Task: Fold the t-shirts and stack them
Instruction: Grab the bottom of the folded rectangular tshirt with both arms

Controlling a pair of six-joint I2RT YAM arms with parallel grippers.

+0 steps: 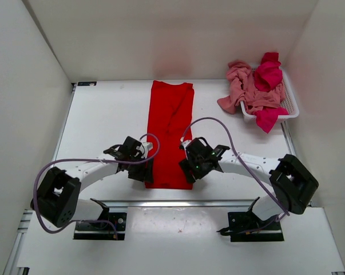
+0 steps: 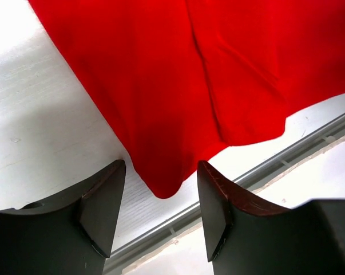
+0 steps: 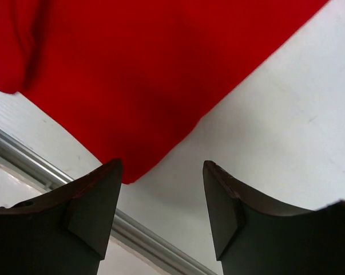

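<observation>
The red shirt [image 1: 169, 132] lies as a long narrow strip down the middle of the worktop [image 1: 109, 120], from far edge to near edge. It looks folded lengthwise, with the cross folds left to do. The left claw [image 2: 161, 195] and right claw [image 3: 162, 195] hang open over its near corners, holding nothing. The salmon shirt [image 1: 244, 86] and magenta shirt [image 1: 268, 71] sit crumpled in the basket [image 1: 289, 103] at the far right corner. Nothing is stacked yet.

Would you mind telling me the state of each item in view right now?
red t-shirt: folded into a long strip, flat on table
salmon pink t-shirt: crumpled, draped over basket
magenta t-shirt: crumpled in basket
basket: upright, holding both
left gripper: open, empty
right gripper: open, empty
</observation>
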